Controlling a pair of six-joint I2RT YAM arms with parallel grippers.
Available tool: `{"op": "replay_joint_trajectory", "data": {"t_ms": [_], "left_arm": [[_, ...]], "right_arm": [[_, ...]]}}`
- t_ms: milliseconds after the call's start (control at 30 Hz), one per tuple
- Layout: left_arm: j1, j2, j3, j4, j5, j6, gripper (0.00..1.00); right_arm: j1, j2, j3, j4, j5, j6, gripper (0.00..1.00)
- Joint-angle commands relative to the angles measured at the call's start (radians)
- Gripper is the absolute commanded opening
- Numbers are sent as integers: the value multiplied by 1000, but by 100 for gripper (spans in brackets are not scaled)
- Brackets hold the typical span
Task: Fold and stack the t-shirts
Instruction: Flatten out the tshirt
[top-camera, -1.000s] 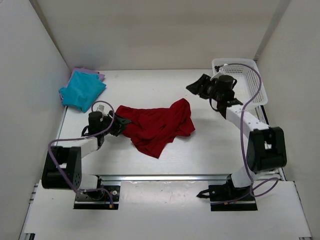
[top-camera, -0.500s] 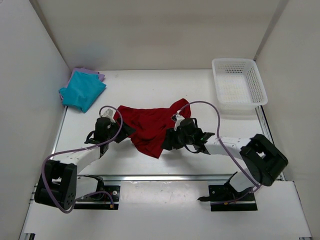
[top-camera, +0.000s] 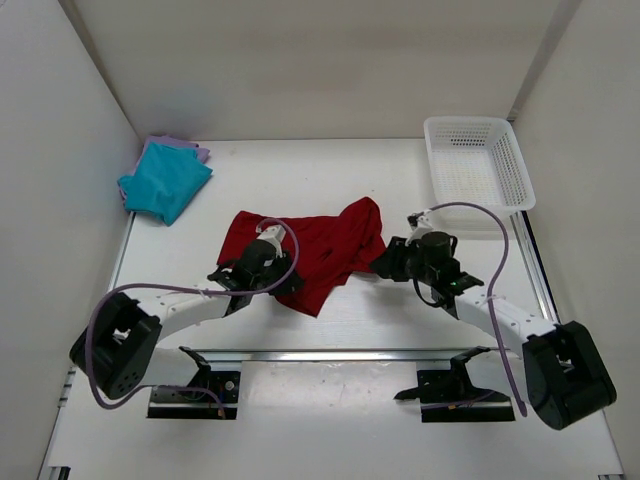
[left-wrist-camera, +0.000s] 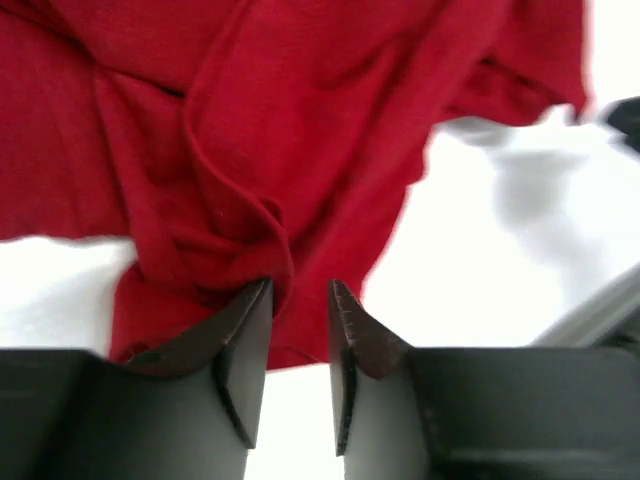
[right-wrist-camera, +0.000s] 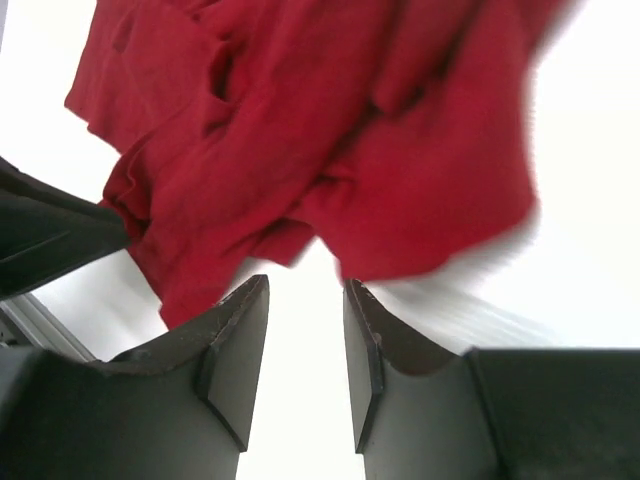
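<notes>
The dark red t-shirt (top-camera: 318, 248) lies crumpled in the middle of the table. My left gripper (top-camera: 286, 281) is low at its near edge. In the left wrist view the gripper (left-wrist-camera: 300, 292) is open a little, with a fold of the red shirt (left-wrist-camera: 250, 150) against its tips. My right gripper (top-camera: 384, 263) is at the shirt's right edge. In the right wrist view it (right-wrist-camera: 305, 287) is open and empty over bare table, just short of the red shirt (right-wrist-camera: 330, 130). The teal t-shirt (top-camera: 165, 181) lies folded at the back left on the lavender t-shirt (top-camera: 194, 151).
A white mesh basket (top-camera: 478, 170) stands at the back right. White walls close in the table on the left, back and right. A metal rail (top-camera: 340, 354) runs along the near edge by the arm bases.
My left gripper has moved right along the red shirt's near edge. My right gripper came down from the basket, reached the shirt's lower part, then drew back right to its edge.
</notes>
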Motion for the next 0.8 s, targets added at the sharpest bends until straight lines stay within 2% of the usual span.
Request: {"op": "replay_joint_trajectory", "data": {"t_ms": [0,67,100,133,233,333,400,433,533,633,700,767], "left_arm": [[-47,30,76,-59,-83,58,36],[-80,-16,61,-93,-184,66,38],[-68,-59,35,-98,-213,52,42],[-37,-79,19,-96,-209,26,51],[125,-192,-70,-85,-141,-12,59],[289,-356,-148,-81,-99,-29,57],[276,-425,-173,-27,-60,-8,38],[226,-433,-159,-29,-71,-2,34],[74,-369,-112,-42,-83,35,33],[41,-236,-79,-30,-2,58,32],[20,-147,-47,-38,23,83,35],[0,-73,-6,-42,18,121,45]], "right_arm": [[-55,-65,-53,23,-52,3,34],[-72,-88,-72,6,-65,1,34],[-77,-90,-82,20,-78,6,34],[-80,-90,-91,22,-78,5,35],[-66,-93,-112,35,-89,18,35],[-52,-94,-132,48,-85,21,35],[-49,-99,-146,54,-91,26,35],[-46,-96,-146,63,-91,26,34],[-63,-90,-146,71,-110,28,34],[-57,-107,-152,71,-101,29,34],[-67,-114,-155,63,-103,32,35],[-79,-134,-169,66,-109,40,34]]}}
